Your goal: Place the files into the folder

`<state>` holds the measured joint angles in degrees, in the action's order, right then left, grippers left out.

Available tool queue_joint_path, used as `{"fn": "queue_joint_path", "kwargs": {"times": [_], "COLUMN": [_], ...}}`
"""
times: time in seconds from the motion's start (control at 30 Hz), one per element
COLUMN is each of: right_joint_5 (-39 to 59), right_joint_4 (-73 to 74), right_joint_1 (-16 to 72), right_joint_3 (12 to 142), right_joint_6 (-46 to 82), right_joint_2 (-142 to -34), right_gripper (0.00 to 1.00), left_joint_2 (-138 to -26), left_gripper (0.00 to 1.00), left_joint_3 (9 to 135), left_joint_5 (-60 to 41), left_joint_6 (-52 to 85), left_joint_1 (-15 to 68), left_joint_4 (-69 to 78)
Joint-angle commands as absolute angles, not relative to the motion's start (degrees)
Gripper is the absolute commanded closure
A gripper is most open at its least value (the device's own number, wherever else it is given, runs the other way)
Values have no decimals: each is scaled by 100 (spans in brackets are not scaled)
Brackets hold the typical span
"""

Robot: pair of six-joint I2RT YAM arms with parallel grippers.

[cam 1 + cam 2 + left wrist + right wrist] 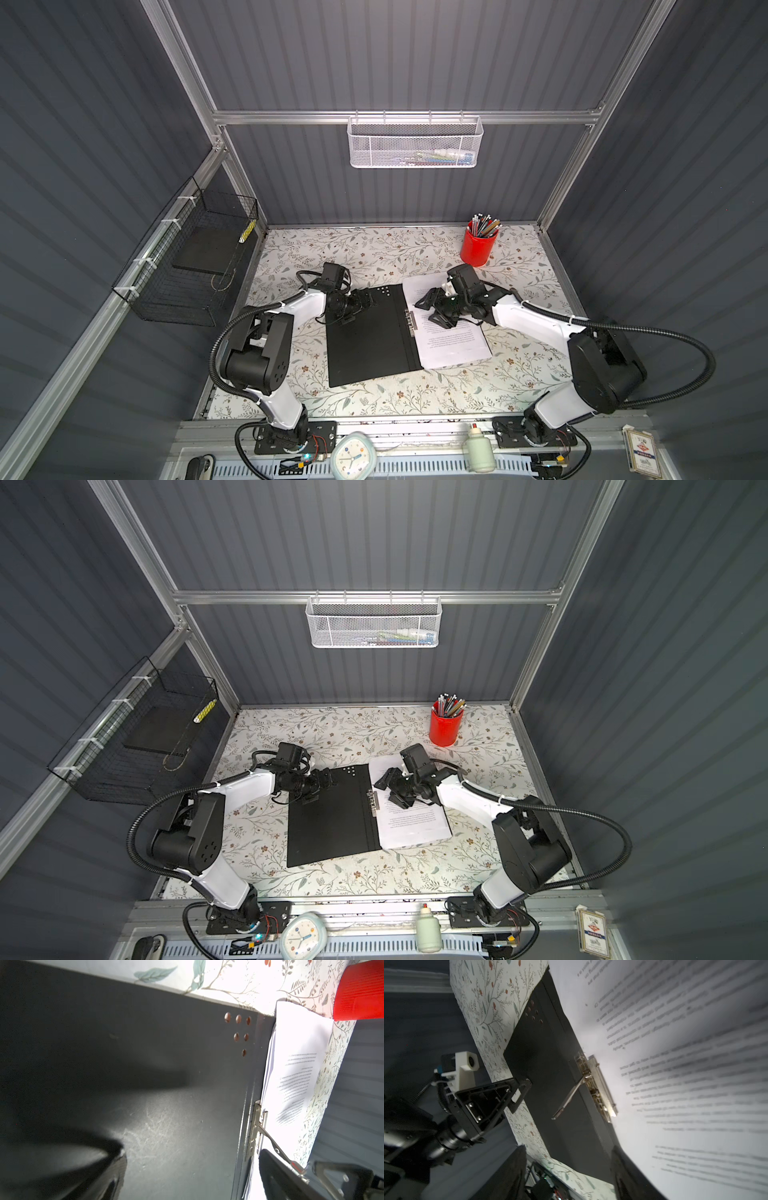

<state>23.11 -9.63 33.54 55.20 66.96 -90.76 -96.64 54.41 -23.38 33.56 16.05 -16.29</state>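
Folder (365, 336) lies open, matte black and scuffed — files (453, 345) smooth white rectangles.

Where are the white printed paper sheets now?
In both top views the white printed sheets lie right of centre, beside the bare cover of the open black folder, edge at its metal spine clip, beneath the right gripper.

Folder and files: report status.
Left gripper open over folder. Right gripper open above files. Files on folder's right half, clip lever raised. Nothing in the way.
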Motion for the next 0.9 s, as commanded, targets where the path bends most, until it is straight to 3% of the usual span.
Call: {"fn": "queue_joint_path", "kwargs": {"times": [0.0,0.13,0.33,0.87], "right_joint_5": [2121,2038,2123,2366], "right_joint_4": [-821,-945,-968,-1068], "right_joint_1": [3546,3639,3662,3739], "right_joint_3": [5681,5926,6248,6254], "right_joint_6": [7750,8109,8394,8515], "right_joint_2": [-9371,-9634,-9944,-10088], "right_gripper": [44,47,71,81], "left_joint_2": [-9580,-9558,-9510,-9514], "left_gripper": [0,0,0,0], "left_joint_3": [5273,5249,5155,5106], "left_joint_5": [-2086,-2031,-1972,-1950], "left_joint_6": [3229,3243,3286,3336], "left_joint_1": [1591,1592,1591,1591], "left_joint_4": [-1775,-1759,-1713,-1722]}}
